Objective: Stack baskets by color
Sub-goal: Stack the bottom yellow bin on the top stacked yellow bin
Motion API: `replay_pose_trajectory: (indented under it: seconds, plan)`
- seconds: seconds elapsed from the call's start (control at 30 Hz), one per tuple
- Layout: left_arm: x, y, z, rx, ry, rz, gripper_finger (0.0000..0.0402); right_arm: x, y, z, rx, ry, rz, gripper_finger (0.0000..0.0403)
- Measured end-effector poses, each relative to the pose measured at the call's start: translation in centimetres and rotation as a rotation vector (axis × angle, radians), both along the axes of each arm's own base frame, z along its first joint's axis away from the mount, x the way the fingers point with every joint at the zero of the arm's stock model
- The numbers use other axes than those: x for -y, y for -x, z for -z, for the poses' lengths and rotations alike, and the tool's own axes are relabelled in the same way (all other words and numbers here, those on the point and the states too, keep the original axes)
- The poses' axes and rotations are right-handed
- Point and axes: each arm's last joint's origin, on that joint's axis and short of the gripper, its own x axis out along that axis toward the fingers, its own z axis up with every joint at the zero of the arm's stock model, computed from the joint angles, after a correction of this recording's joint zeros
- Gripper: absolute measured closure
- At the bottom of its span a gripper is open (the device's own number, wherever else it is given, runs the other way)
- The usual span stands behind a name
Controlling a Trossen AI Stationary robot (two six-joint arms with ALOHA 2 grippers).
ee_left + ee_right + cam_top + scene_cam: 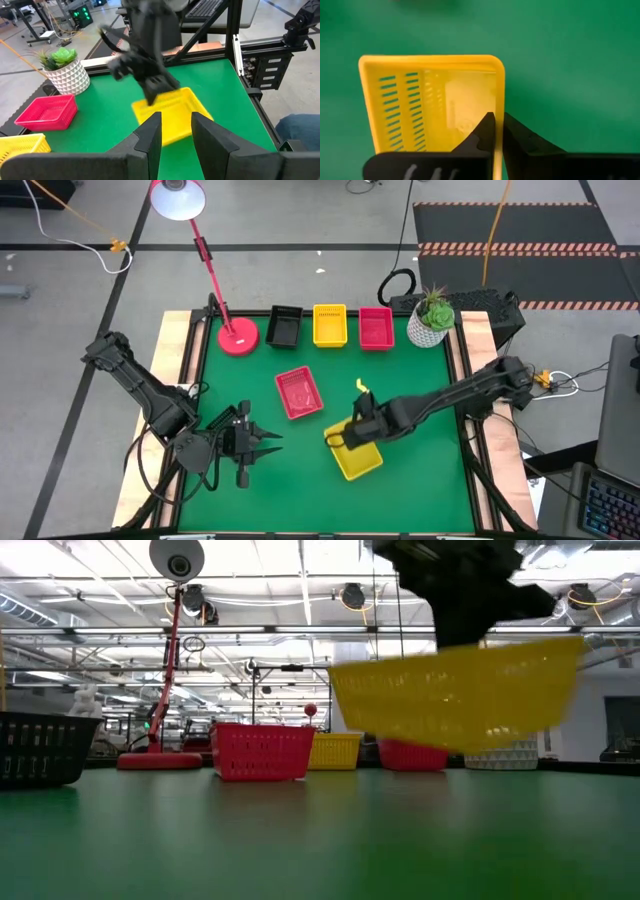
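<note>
My right gripper (498, 116) is shut on a yellow basket (360, 458), which hangs tilted above the green table (300, 830) near its middle right. A red basket (298, 393) stands on its base in the table's middle. Along the far edge stand a black basket (285, 326), a yellow basket (329, 325) and a red basket (376, 328). Another black basket (40, 748) shows at the low view's left edge. My left gripper (270, 437) waits open at the near left, pointing at the held basket (170, 112), with nothing between its fingers. My right gripper pinches one side wall (499, 102) of the yellow basket at the rim, one finger (485, 131) inside the basket and one (520, 137) outside. The fingers come steeply from above. The basket (460, 690) hangs below them, tilted and clear of the table.
A red lamp's round base (238, 337) stands at the far left and a white plant pot (431, 323) at the far right. Wooden rails (175, 340) edge the green mat. Bare green lies between the middle red basket and the far row.
</note>
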Motion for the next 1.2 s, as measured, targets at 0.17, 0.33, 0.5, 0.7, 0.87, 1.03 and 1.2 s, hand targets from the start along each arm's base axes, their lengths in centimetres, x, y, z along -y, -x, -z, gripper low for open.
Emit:
replay_pose_trajectory:
  seconds: [0.17, 0.33, 0.5, 0.7, 0.87, 1.03, 1.2]
  plan:
    - [0.0, 0.0, 0.0, -0.001, 0.0, 0.0, 0.0293, 2.5, 0.4, -2.5, 0.098, 0.035, 0.017, 0.0393]
    - [0.0, 0.0, 0.0, -0.001, 0.001, 0.0, 0.0293, 4.9, 0.6, -4.5, 0.21, 0.135, 0.009, 0.0398]
    - [0.0, 0.0, 0.0, 0.0, 0.012, -0.004, 0.0293, 6.8, -0.2, -5.7, 0.319, 0.228, -0.017, 0.0399]
    - [0.0, 0.0, 0.0, 0.003, 0.018, -0.005, 0.0293, 9.1, -1.1, -6.5, 0.398, 0.299, -0.026, 0.04]
    - [0.0, 0.0, 0.0, 0.004, 0.019, -0.006, 0.0293, 10.7, -1.8, -7.1, 0.47, 0.344, -0.037, 0.04]
    - [0.0, 0.0, 0.0, 0.004, 0.02, -0.006, 0.0293, 12.6, -2.0, -7.5, 0.508, 0.354, -0.002, 0.04]
    - [-0.1, -0.1, 0.0, 0.004, 0.02, -0.01, 0.0293, 14.9, -1.9, -7.7, 0.52, 0.39, 0.04, 0.04]
